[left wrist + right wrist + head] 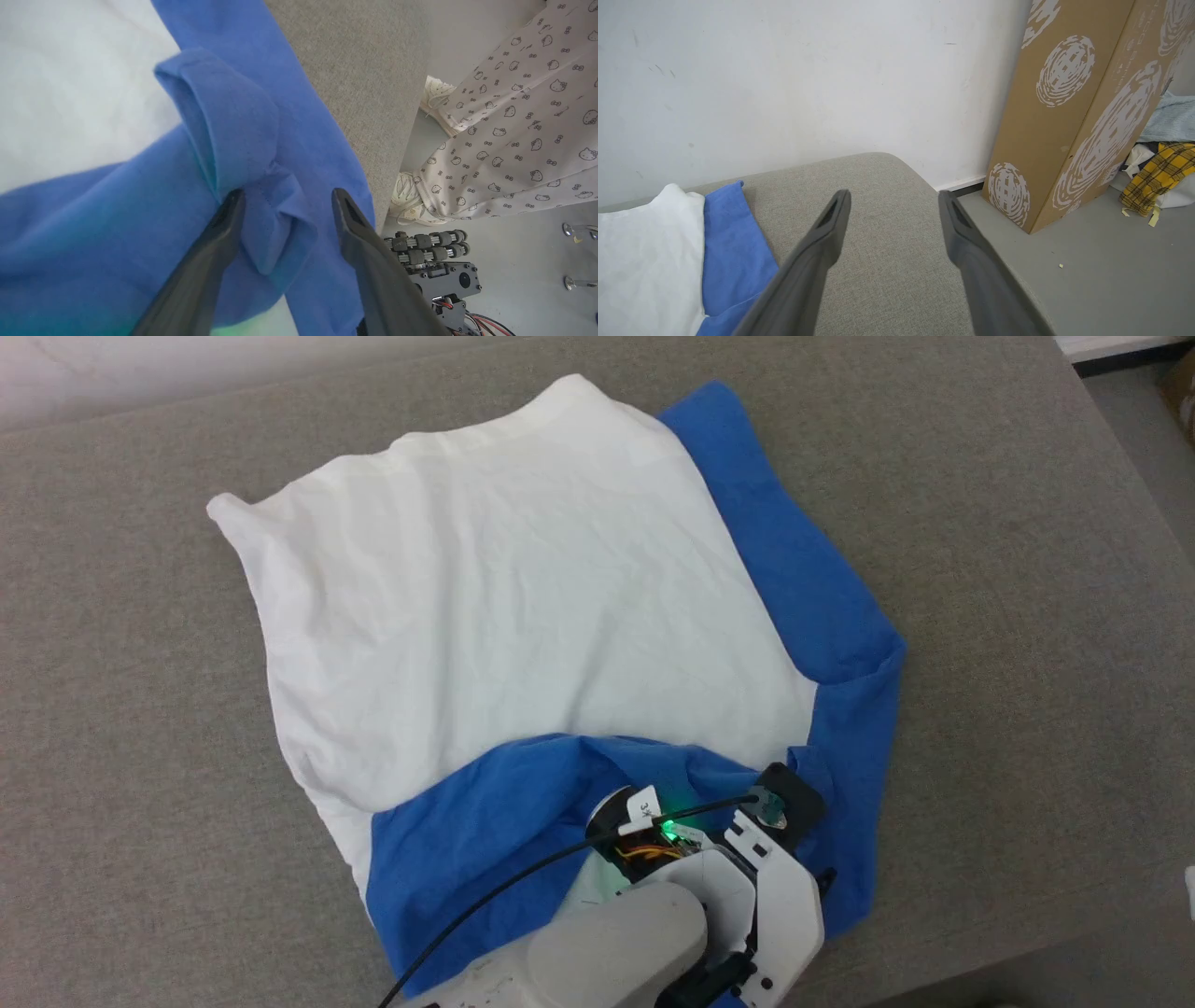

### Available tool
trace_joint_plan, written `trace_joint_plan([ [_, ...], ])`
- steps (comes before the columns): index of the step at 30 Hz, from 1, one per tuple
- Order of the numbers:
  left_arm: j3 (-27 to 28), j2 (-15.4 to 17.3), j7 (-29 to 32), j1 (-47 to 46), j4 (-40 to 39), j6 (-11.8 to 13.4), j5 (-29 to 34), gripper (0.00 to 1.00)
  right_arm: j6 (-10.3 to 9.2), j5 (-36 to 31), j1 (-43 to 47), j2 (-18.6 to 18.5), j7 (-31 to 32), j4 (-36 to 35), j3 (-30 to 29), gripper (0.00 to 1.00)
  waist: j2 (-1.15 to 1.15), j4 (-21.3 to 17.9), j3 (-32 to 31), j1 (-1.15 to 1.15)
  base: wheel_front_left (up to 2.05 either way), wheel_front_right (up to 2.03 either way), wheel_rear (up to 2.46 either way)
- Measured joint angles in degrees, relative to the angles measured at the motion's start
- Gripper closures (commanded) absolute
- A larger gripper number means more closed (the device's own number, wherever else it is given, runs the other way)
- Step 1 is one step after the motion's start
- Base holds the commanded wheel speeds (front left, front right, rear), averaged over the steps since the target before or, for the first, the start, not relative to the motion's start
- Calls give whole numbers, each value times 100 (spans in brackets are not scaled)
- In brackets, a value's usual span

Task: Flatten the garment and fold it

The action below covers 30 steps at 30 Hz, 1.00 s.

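The garment [523,625], a white T-shirt with blue sleeves, lies spread and wrinkled on the grey table [1027,616]. One blue sleeve runs along its right side, and another blue part is bunched at its near edge. My left arm [709,887] reaches over that bunched blue cloth; its fingers are hidden under the wrist. In the left wrist view my left gripper [287,200] stands open, a small blue fold [266,219] lying loose between its fingers. My right gripper [892,205] is open and empty above the bare table corner [887,270], right of the garment [649,261].
A person in patterned trousers [514,130] and white shoes stands by the table's edge, near my wheeled base [434,261]. A tall cardboard box [1069,112] and a heap of clothes [1162,168] stand on the floor past the table corner, by a white wall.
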Motion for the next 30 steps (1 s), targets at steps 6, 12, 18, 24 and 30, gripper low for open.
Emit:
trace_joint_plan([
  [6, -4, 22, -253, 10, -354, -125, -304, 0, 0, -37, 78, -22, 27, -46, -44, 0, 0, 145, -216, 0, 0, 0, 0],
  [12, 100, 18, -1055, -468, -690, -153, -832, 0, 0, -116, 276, -7, 156, -232, -118, 0, 0, 372, -507, -1, 0, 0, 0],
  [18, 599, 19, -1842, -932, -531, 112, -1005, 0, 0, -183, 466, 69, 278, -419, -148, 0, 0, 696, -753, -1, 0, 0, 0],
  [24, 1312, 762, -2506, -1016, -845, 546, -1004, 0, 0, -269, 637, 155, 365, -547, -168, 0, 0, 1026, -1001, -1, 0, 0, 0],
  [30, 2237, 2070, -2849, -316, -2220, 1412, -945, 0, 0, -276, 767, 248, 387, -612, -155, 0, 0, 1323, -1207, -1, 0, 0, 0],
])
